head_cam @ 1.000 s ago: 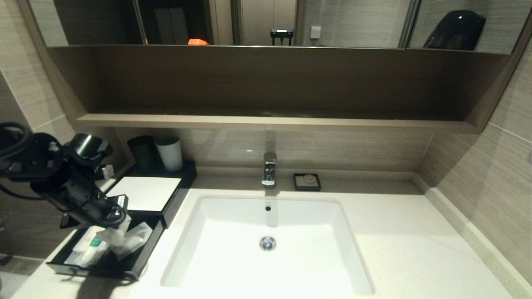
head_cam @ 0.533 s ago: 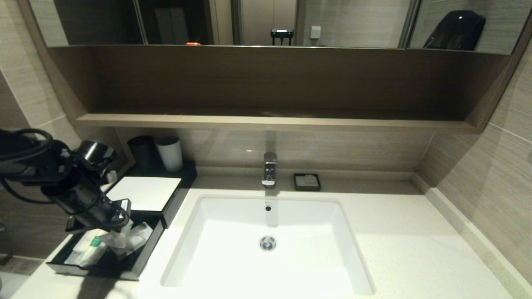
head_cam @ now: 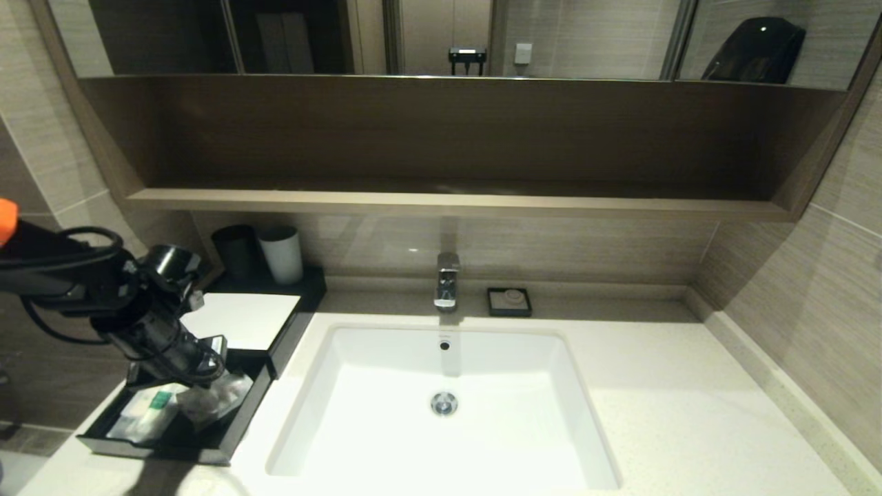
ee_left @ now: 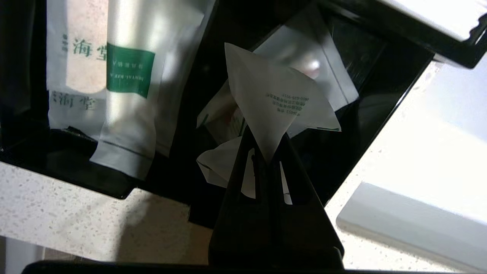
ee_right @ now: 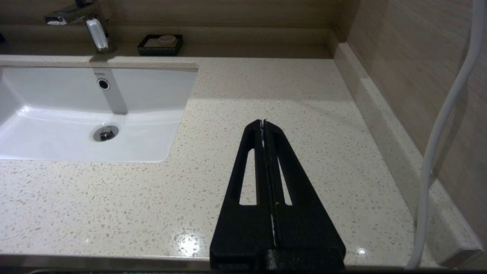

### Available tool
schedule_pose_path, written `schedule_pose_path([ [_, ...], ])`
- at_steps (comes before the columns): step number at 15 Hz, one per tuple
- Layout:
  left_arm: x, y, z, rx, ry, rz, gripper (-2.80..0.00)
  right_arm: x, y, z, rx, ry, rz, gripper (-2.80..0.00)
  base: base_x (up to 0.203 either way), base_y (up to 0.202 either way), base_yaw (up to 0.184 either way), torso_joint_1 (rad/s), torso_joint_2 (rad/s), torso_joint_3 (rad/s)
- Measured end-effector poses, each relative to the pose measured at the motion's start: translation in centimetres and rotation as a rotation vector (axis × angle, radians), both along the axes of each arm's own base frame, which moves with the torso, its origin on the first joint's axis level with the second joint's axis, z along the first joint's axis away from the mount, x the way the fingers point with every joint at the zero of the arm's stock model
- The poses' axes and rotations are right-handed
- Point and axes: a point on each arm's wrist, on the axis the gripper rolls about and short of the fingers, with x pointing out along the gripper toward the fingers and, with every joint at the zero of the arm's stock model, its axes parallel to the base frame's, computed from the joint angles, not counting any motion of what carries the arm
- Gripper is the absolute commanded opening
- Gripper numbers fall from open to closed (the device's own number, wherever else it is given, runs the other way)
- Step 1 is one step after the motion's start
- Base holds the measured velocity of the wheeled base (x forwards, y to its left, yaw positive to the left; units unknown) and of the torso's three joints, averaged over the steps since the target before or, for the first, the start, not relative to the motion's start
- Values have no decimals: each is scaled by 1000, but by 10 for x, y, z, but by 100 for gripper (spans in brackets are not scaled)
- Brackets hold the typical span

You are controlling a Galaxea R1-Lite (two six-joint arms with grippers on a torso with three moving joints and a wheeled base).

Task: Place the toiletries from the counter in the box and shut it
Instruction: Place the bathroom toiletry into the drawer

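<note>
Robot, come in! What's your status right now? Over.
Left tool shut on crinkly white plastic-wrapped packet, over open shallow black drawer. Green-labelled packet inside. Right tool shut, idle above speckled cream counter. Nothing blocking.

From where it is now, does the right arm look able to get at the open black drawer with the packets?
Probably not easily: the right gripper sits over bare counter past the sink, and the drawer lies beyond it.
</note>
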Motion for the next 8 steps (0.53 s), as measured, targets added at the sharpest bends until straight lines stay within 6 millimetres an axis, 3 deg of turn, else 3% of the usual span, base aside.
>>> schedule_pose_path([
  [8,8,2,-12,-4,20,4,-280,0,0,0,0,0,0,-280,0,0,0,0,0,0],
])
